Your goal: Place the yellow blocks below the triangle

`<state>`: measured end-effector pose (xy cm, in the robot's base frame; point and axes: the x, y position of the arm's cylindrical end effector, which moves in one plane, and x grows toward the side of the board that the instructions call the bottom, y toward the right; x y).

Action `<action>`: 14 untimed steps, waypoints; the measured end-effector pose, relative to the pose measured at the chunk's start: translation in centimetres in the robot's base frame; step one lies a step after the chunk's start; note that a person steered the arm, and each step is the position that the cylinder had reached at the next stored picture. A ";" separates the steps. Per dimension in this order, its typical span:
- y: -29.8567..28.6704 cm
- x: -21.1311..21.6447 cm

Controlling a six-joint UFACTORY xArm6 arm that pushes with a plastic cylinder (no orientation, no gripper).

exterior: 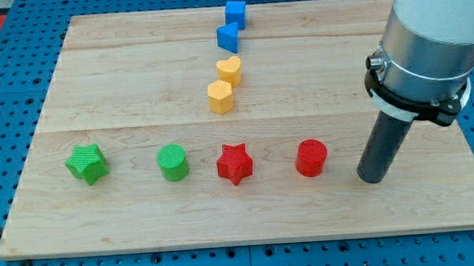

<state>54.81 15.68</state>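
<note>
- On the view's right side of the pale wooden board (137, 114), my tip (373, 177) rests on the wood.
- I have no fingers to open or close, only a straight dark rod, and it holds nothing.
- My tip is just to the right of the red round block (311, 157), but not touching it.
- That red round block sits in a row with a red star block (234, 163), a green round block (173, 162) and a green star block (86, 164), going toward the view's left.
- Up near the view's top is a blue cube block (235, 13), and the blue triangle block (229, 39) sits just below it.
- Right under the triangle is the yellow heart block (229, 70).
- Next comes the yellow six-sided block (220, 97), touching the heart or almost.
- Both yellow blocks are far from my tip.
</note>
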 end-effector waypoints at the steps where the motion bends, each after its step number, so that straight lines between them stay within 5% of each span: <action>1: 0.0 0.0; 2: -0.4 0.0; 4: 4.1 -8.3; 7: -15.1 -11.4; 11: -15.9 -23.0; 12: -15.9 -23.0; 14: -19.2 -15.7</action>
<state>39.15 -3.50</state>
